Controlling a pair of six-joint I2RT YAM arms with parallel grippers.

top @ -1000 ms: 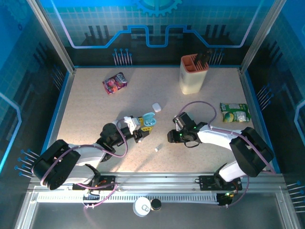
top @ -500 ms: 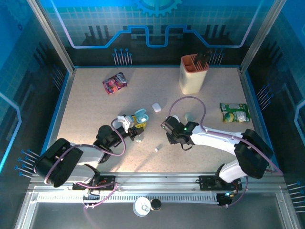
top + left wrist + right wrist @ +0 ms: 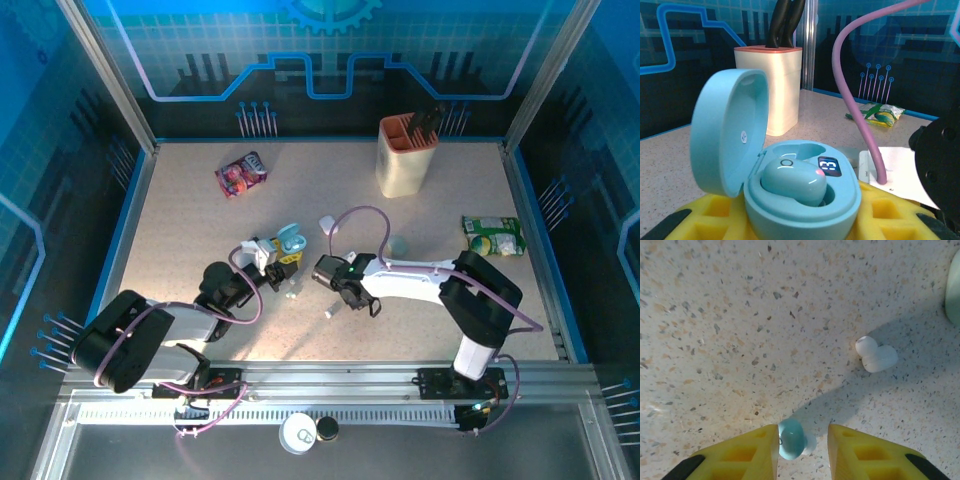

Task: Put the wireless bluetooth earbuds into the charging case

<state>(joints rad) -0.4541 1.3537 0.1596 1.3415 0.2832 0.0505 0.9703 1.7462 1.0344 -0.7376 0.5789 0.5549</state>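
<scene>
My left gripper (image 3: 282,256) is shut on the pale blue charging case (image 3: 802,192), also seen at left centre of the table (image 3: 291,240). Its lid stands open, and one pale blue earbud (image 3: 794,181) sits in the left well beside a lit display. My right gripper (image 3: 802,432) hangs just over the table (image 3: 331,290), to the right of the case. Between its yellow fingers lies a second pale blue earbud (image 3: 791,439). It touches the left finger, with a gap to the right one. A white earbud (image 3: 876,356) lies ahead on the table (image 3: 328,312).
A cream knife block (image 3: 406,155) stands at the back right. A candy bag (image 3: 240,174) lies back left, and a green snack packet (image 3: 493,236) lies at the right. A small white case (image 3: 328,225) and a pale round case (image 3: 398,244) lie mid-table. Blue walls ring the table.
My right gripper has turned almost on the spot, and its jaws have narrowed. The left gripper has carried the open case a little to the left.
</scene>
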